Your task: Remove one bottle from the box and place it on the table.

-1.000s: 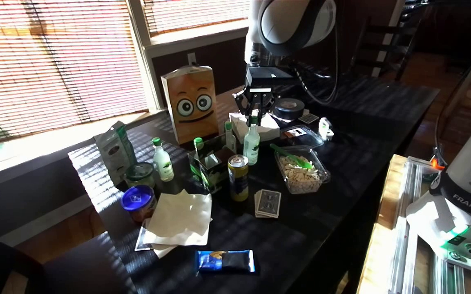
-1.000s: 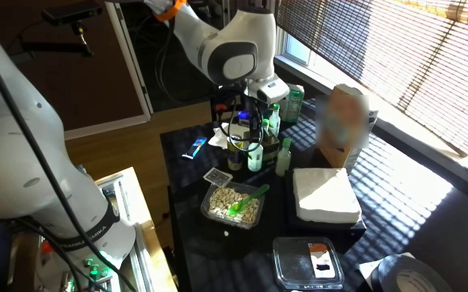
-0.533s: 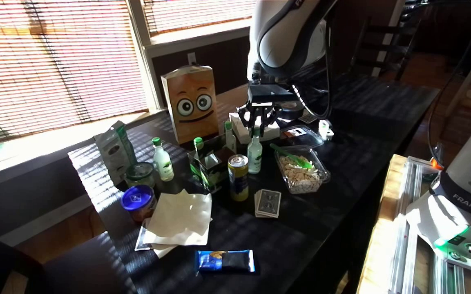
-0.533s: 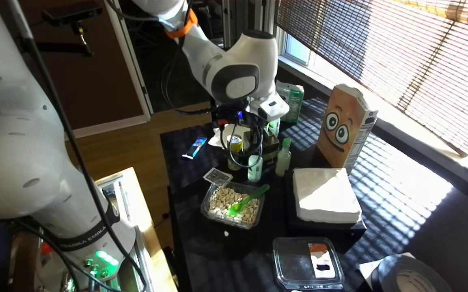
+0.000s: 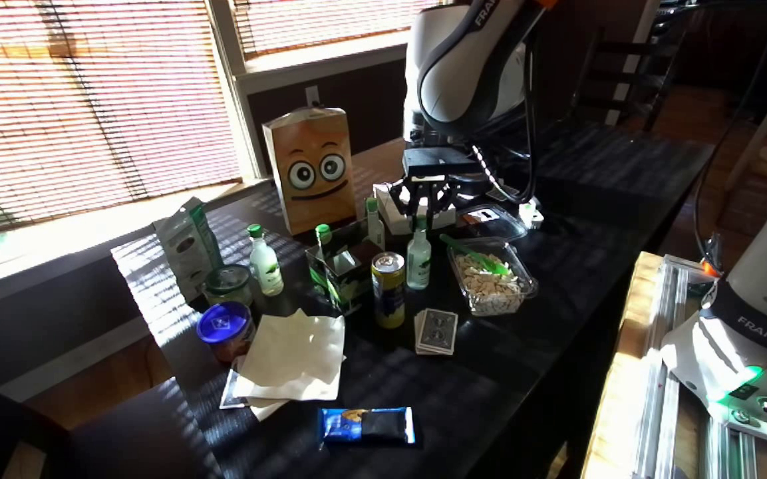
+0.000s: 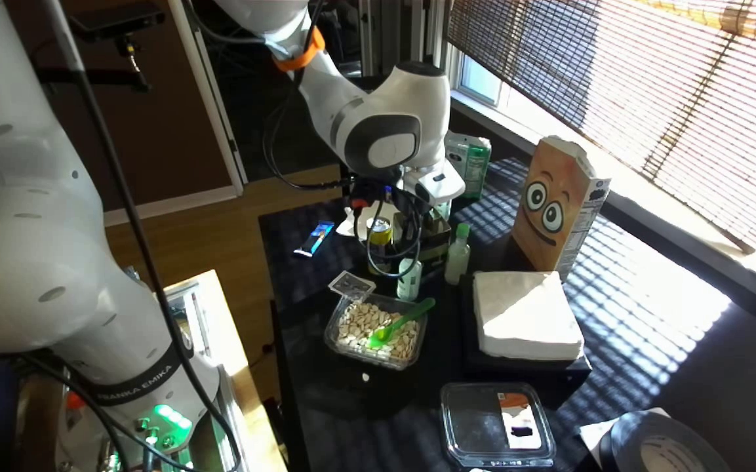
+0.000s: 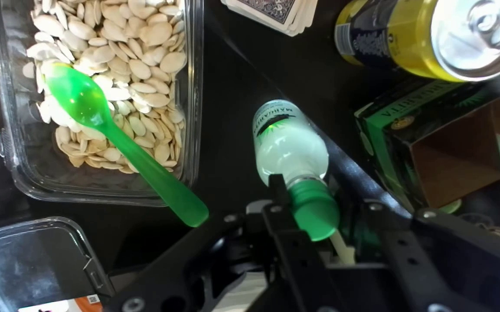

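1. A white Franka arm (image 6: 391,128) reaches over a cluttered dark table (image 5: 483,362), its forearm slanting down from the top of the frame and an orange band (image 6: 301,56) ringing an upper link.
2. The wrist is bent so that the gripper (image 5: 422,221) points straight down, just beside an open-topped margarita carton (image 7: 423,106).
3. In the wrist view, the gripper pinches a green-capped margarita bottle (image 7: 291,147) at the cap, a black finger (image 7: 279,190) on either side.
4. The margarita bottle, nearly upright, is outside the margarita carton, between it and a clear plastic tub (image 7: 195,108) of pumpkin seeds (image 7: 145,86) with a green spoon (image 7: 145,169); whether its base touches the table cannot be told.
5. A second bottle (image 5: 324,241) stands in the margarita carton, a third bottle (image 5: 374,229) just outside it and a fourth bottle (image 5: 265,266) apart from it.
6. A yellow-and-navy can (image 5: 388,293) stands just beside the margarita carton, playing cards (image 5: 438,330) near it; in an exterior view, a cartoon-faced cardboard box (image 5: 316,169) rises behind it.
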Controlling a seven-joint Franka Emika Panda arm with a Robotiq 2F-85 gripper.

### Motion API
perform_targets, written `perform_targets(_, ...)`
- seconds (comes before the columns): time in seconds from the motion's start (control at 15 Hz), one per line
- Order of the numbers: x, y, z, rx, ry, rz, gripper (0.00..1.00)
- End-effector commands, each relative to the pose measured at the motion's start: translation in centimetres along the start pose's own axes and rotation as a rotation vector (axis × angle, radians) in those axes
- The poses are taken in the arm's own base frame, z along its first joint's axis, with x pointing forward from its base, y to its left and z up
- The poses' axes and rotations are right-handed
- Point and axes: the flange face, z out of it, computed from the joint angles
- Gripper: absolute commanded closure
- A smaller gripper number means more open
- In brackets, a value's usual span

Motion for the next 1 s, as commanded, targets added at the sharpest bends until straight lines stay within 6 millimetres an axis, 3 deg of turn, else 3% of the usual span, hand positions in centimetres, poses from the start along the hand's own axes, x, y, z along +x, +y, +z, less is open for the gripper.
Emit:
perform_targets(0.0,0.37,-0.73,-0.35,-0.027,0.016,0.025,0.93)
perform_targets(0.93,0.16,-1.44,-0.1,-0.04,0.018,0.041,0.93)
